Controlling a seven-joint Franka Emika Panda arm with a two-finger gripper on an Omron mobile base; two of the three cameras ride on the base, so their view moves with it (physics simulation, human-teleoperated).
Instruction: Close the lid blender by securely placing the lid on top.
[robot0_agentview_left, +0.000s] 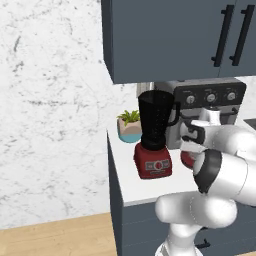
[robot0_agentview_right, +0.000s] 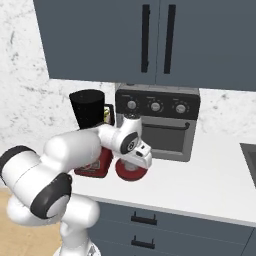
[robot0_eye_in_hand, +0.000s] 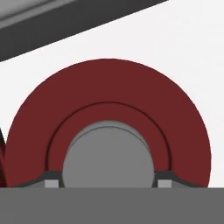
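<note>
**Two fingers on the knob: lift straight, then cross to the jar**

Two fingers (robot0_eye_in_hand: 51, 180) sit against either side of the grey knob (robot0_eye_in_hand: 108, 155) at the lid's (robot0_eye_in_hand: 109, 85) centre, so the gripper (robot0_eye_in_hand: 108, 181) looks narrowed onto it rather than wide open. The lid lies flat on the counter (robot0_agentview_right: 210, 175), just right of the blender (robot0_agentview_left: 154, 135) and in front of the oven (robot0_agentview_right: 160, 120).

Judged from here, the grasp wants checking before any lift: rise vertically, keep the disc level, and clear the jar's rim (robot0_agentview_left: 156, 95) fully. Beyond that, the open jar stands tall under the cabinet (robot0_agentview_left: 170, 35), so headroom looks tight; come in sideways and lower squarely.
</note>
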